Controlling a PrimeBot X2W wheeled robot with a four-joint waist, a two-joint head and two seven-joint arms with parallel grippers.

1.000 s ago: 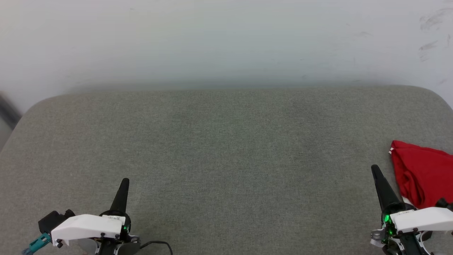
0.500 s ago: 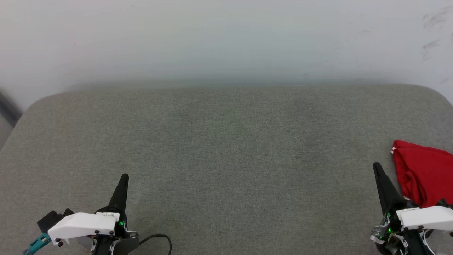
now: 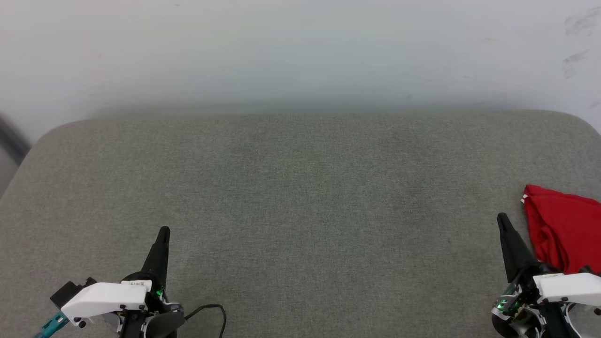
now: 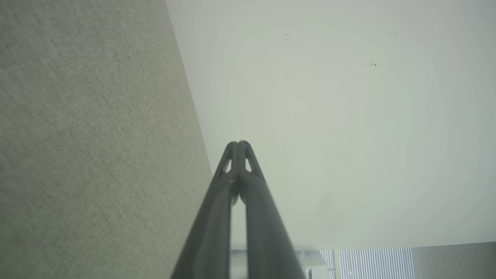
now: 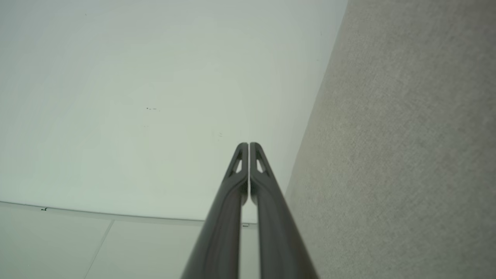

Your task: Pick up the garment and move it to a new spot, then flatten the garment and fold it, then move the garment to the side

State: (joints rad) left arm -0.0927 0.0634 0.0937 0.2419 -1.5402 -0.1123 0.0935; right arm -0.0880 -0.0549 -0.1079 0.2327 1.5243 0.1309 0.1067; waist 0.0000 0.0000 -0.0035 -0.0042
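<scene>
- Change: over the last second the head view slid slightly, which is a camera shift. The garment (image 3: 563, 230) kept its place on the desk (image 3: 300, 188).
- Meaning: nothing was gripped or let go. The scene fits either a garment waiting to be picked up or 1 already set aside.
- Left hand (image 3: 163, 230): 2 fingers pressed together, holding nothing, over the bare near-left desk.
- Right hand (image 3: 501, 217): 2 fingers pressed together, empty, just beside the garment.
- Garment: red, soft and bunched in creases, with a small white bit at its far corner. It lies at the desk's right side, cut off by the picture's edge.
</scene>
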